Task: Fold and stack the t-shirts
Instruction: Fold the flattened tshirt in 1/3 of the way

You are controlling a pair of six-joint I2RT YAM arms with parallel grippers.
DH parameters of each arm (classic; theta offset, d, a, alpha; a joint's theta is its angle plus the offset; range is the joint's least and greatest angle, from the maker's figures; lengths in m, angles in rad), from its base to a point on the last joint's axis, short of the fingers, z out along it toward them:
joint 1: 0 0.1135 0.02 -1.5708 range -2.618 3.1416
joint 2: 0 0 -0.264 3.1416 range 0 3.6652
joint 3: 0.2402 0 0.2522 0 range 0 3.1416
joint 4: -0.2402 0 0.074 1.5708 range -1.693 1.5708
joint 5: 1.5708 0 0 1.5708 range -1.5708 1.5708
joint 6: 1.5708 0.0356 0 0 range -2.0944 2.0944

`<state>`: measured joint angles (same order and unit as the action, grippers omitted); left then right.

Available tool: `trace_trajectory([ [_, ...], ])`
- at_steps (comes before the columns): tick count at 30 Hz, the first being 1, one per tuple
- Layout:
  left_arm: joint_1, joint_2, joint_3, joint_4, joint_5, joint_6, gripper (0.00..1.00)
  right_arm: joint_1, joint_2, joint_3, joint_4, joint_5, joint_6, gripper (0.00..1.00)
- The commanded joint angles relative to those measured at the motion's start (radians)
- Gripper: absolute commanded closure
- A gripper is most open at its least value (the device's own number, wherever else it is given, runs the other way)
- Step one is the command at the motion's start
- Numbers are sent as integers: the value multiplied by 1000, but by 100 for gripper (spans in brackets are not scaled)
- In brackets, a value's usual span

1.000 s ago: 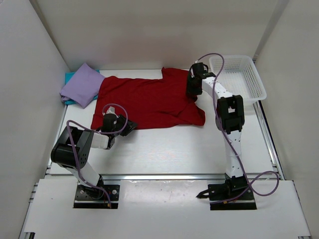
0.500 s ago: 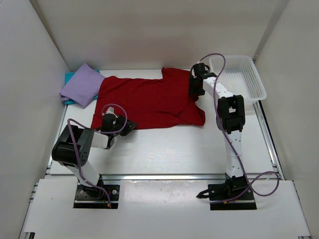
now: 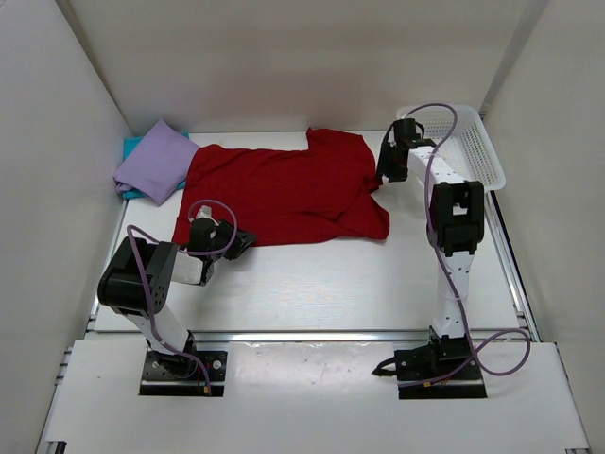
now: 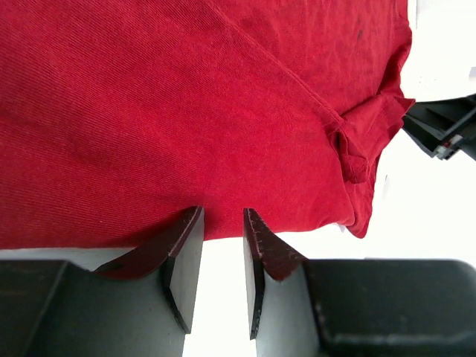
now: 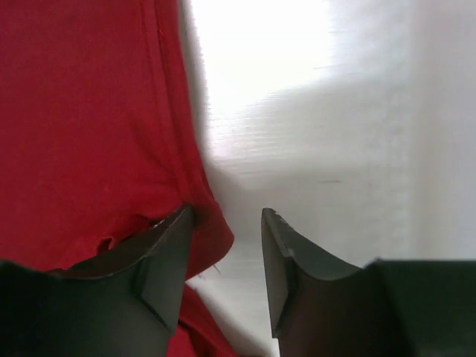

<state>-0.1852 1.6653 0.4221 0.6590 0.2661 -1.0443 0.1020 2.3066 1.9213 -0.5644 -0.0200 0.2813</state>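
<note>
The dark red t-shirt [image 3: 284,194] lies spread flat across the far part of the white surface [image 3: 321,284]. Its left end meets the folded lavender t-shirt [image 3: 156,161], which sits on the teal t-shirt [image 3: 130,147] in the far left corner. The left hand [image 3: 241,241] is low at the red shirt's near hem, close to its left corner. In the wrist view its 2 fingers [image 4: 182,253] stand partly apart. The hem's edge reaches just in between their tips and bare surface shows in the rest of the gap, so it has hold of nothing. The right hand [image 3: 383,175] is at the shirt's right side by the sleeve, between the shirt and the white mesh basket [image 3: 468,142]. Its fingers are partly apart and not closed on anything. 1 finger is over the rumpled cloth edge and the other is over bare surface.
</note>
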Motion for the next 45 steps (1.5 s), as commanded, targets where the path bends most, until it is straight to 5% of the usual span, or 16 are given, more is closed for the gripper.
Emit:
trace_trajectory([
  [1, -3, -30, -6, 17, 1, 6, 61, 4, -89, -7, 69, -41, 2, 60],
  [7, -4, -26, -13, 25, 2, 1, 62, 44, -88, -41, 87, -54, 13, 57],
  [11, -10, -19, -14, 36, 5, -3, 62, 50, -73, -10, 64, -20, 21, 95],
  [13, -7, -24, -14, 33, 13, -5, 63, 53, -61, 16, 29, 49, 9, 100],
  [18, -10, -24, -29, 40, 9, -3, 61, 35, -114, -19, 41, 234, -7, 99],
  [20, -11, -33, -23, 37, 9, -3, 62, 39, -177, -67, 104, 336, -27, 92],
  [22, -13, -42, -26, 34, 5, -2, 63, 27, -213, -120, 136, 371, -47, 72],
  [27, -43, -132, -40, -1, -56, 22, 62, 10, -318, -183, 129, 324, -31, 62],
  [29, -74, -179, -8, -74, -135, 90, 61, 27, -383, -287, 164, 225, -5, 64],
  [32, -121, -214, 49, -148, -166, 156, 59, 67, -498, -523, 277, 30, 71, 98],
  [34, -148, -199, 89, -194, -168, 185, 58, 114, -574, -698, 375, -3, 140, 100],
  [40, -188, -115, 124, -180, -122, 173, 59, 136, -797, -1074, 581, -24, 177, 70],
  [45, -207, -49, 156, -177, -99, 179, 59, 93, -894, -1206, 656, -58, 162, 61],
])
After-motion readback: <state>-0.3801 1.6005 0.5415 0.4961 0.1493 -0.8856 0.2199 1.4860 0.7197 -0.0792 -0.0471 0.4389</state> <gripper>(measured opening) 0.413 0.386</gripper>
